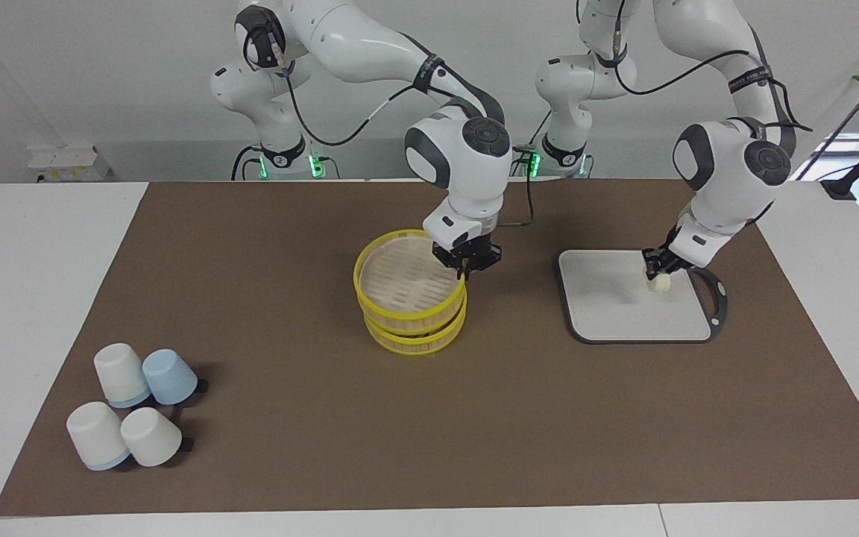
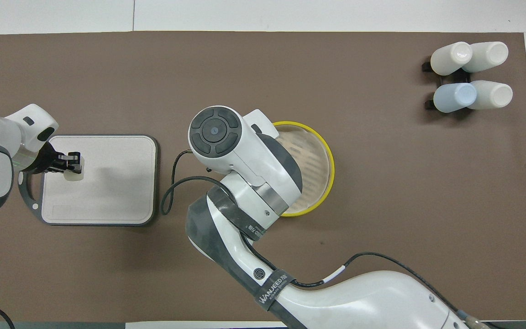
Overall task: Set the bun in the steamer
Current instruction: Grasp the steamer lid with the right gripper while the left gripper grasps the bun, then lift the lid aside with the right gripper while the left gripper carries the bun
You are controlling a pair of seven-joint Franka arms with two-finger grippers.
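The bun (image 1: 659, 283) is a small cream lump held in my left gripper (image 1: 657, 274), low over the grey board (image 1: 608, 317) at the edge nearer to the left arm's end of the table. It also shows in the overhead view (image 2: 73, 175), between the left gripper's fingers (image 2: 69, 157). The two-tier steamer (image 1: 408, 319) with yellow rims stands mid-table, its top tray bare. My right gripper (image 1: 465, 270) is at the top tier's rim on the side toward the board, fingers closed on the rim. In the overhead view the right arm hides that gripper and part of the steamer (image 2: 329, 160).
Several upturned cups, white and pale blue (image 1: 131, 406), lie clustered near the table corner at the right arm's end, farthest from the robots; they also show in the overhead view (image 2: 470, 75). A brown mat (image 1: 474, 432) covers the table.
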